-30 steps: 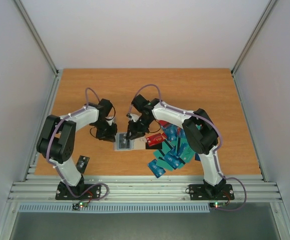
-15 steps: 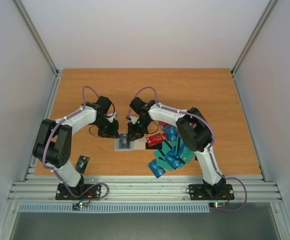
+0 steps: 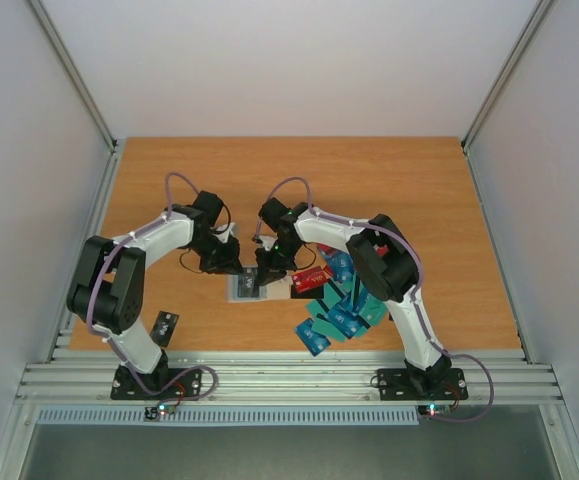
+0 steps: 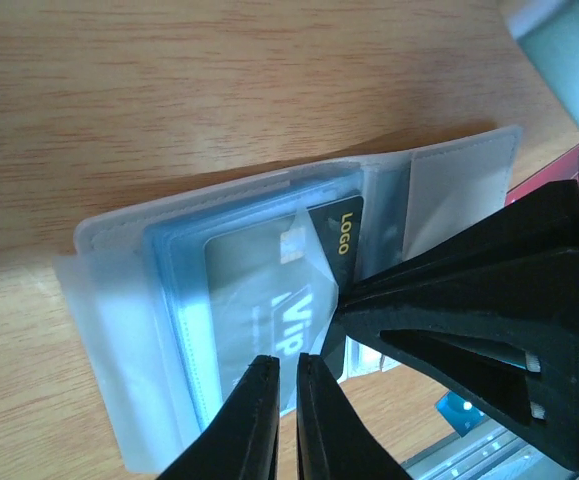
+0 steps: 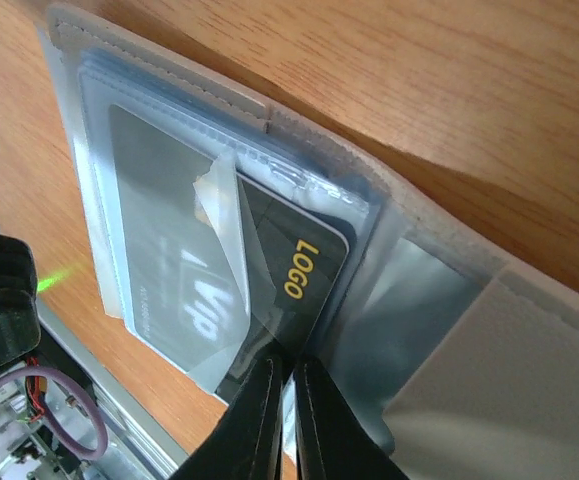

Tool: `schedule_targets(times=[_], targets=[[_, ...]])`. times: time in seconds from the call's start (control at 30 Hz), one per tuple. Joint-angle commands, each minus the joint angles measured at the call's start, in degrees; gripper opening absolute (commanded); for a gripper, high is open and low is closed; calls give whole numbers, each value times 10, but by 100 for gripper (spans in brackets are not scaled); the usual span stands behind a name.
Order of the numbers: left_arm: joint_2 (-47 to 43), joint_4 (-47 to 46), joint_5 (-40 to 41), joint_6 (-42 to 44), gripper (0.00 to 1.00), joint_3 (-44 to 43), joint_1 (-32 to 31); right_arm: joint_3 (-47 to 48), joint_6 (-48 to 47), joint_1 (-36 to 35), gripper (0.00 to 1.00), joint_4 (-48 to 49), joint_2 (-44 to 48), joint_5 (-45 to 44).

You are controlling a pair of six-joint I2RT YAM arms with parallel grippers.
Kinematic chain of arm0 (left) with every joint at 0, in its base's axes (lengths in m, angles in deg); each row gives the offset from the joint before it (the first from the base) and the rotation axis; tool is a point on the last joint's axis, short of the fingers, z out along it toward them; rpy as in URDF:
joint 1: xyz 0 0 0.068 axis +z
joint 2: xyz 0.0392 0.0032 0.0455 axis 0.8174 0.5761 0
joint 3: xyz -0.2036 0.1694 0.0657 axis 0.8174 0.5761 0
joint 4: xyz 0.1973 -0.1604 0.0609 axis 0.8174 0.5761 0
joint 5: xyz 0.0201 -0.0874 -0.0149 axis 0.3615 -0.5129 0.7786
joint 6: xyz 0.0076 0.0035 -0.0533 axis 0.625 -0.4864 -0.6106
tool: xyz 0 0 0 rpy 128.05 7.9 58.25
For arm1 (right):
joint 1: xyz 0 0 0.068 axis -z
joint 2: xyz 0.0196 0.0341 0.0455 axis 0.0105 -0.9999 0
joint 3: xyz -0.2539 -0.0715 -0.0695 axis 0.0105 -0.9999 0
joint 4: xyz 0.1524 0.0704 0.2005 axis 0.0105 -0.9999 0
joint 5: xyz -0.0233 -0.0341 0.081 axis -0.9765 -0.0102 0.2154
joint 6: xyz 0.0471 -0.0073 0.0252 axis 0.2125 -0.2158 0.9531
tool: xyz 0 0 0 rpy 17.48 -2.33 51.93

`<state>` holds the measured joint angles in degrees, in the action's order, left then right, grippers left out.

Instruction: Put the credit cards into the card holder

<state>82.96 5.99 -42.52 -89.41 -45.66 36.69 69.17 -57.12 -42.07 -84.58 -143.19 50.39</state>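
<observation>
Risk: card [image 5: 304,262] may snag the sleeve's [image 5: 214,200] curled lip and drag the holder [image 4: 459,175]; card lies flat, half sleeved, long side toward right gripper [image 5: 287,362], fingers pinched on its logo side; left gripper [image 4: 287,365] fingers nearly together at sleeve edge; holder on table [image 3: 419,200] between them.

L gripper [image 3: 239,269] & R gripper [image 3: 265,283] crowd card holder [image 3: 245,292]; credit cards [image 3: 337,306] block right side; far table [image 3: 369,170] open.

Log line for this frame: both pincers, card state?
left pincer: shut at card holder | right pincer: shut on black card | card: partly sleeved | other credit cards: loose pile
</observation>
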Motion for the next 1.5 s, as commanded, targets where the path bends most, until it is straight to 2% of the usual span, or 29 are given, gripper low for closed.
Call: schedule_targets(times=[0.0,0.47,0.57,0.83,1.17,1.47], targets=[[10,-16,-9,-4,9,1,-4,12,-12,-2,4,0,-24,-13],[25,-22,0,-16,9,-3,-3,14,-20,3,1,3,-55,6],[15,-26,19,-29,16,4,-2,11,-19,6,1,9,-63,12],[-10,-32,58,-47,23,21,-2,-19,-21,16,1,34,-66,-1],[20,-79,6,-49,33,39,-3,-24,-22,17,1,29,-77,-2],[30,-100,-22,-59,34,42,-3,-29,-17,17,1,37,-78,11]])
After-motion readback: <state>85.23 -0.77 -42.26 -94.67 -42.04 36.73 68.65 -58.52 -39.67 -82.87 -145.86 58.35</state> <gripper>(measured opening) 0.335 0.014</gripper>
